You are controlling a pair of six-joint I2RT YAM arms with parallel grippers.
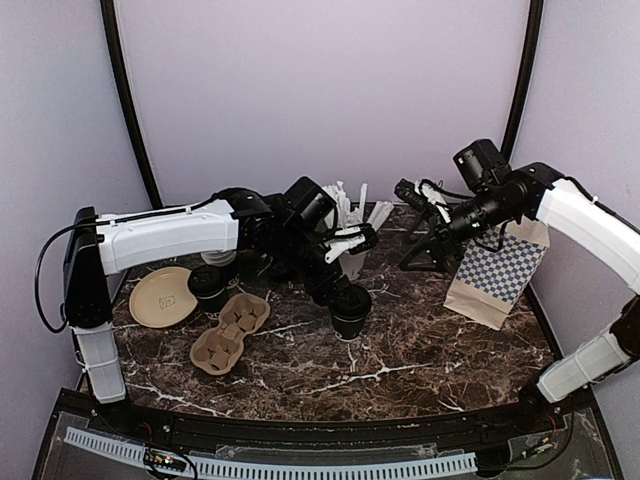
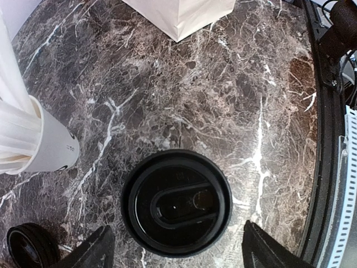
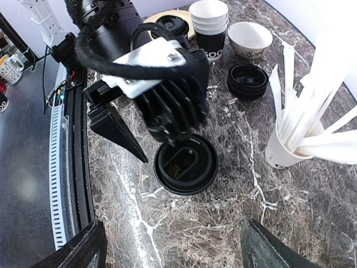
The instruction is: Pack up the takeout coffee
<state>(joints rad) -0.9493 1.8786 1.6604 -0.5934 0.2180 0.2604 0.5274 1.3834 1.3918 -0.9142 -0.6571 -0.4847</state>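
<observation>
The takeout coffee [image 1: 351, 308], a small black cup under a black lid, stands upright on the marble near the table's middle. My left gripper [image 1: 338, 288] hangs open right above it. In the left wrist view the lid [image 2: 177, 202] lies between my spread fingers [image 2: 92, 248], and neither finger touches it. My right gripper [image 1: 415, 260] is open and empty, raised off the table to the left of the checkered paper bag [image 1: 497, 275]. From the right wrist the coffee [image 3: 186, 163] shows partly under the left wrist, well ahead of the right gripper [image 3: 173, 231].
A white cup of straws [image 1: 350, 240] stands behind the coffee. A brown cup carrier [image 1: 230, 330] and a tan plate [image 1: 163, 297] lie at the left. A stack of lidless black cups [image 3: 209, 28], a pale bowl [image 3: 250, 38] and a low stack of lids [image 3: 248, 81] stand nearby.
</observation>
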